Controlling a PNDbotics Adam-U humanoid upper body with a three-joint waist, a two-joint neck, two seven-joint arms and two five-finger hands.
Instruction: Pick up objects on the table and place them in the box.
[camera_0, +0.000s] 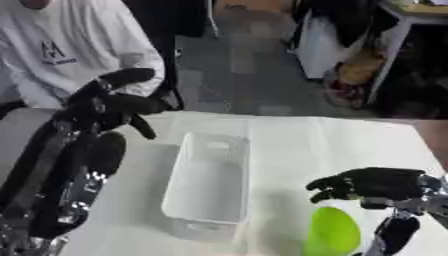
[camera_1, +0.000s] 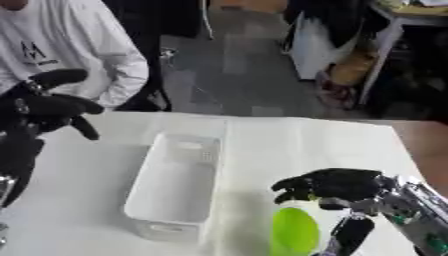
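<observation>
At the lower right of the frame, the robot's right hand (camera_1: 337, 186) reaches beside a bright green object (camera_1: 295, 232) on the white surface (camera_0: 350, 140), fingers open. They have not closed round it.

The risk looks plain: the green thing seems smooth and rounded, and a grasp taken only at its upper end could let it slide out or tip on the lift. It also lies near the surface's front edge, so a nudge might send it off. On the carry leftward, it could clip the near wall of the white box (camera_0: 210, 185) and drag that light container askew.

The object is a glossy lime-green cup, standing just right of the box and apart from it. The box, in the middle of the frame, appears to hold nothing yet.

The left hand (camera_0: 114, 105), upper left, hangs raised above the surface, fingers loosely bent, holding nothing.
</observation>
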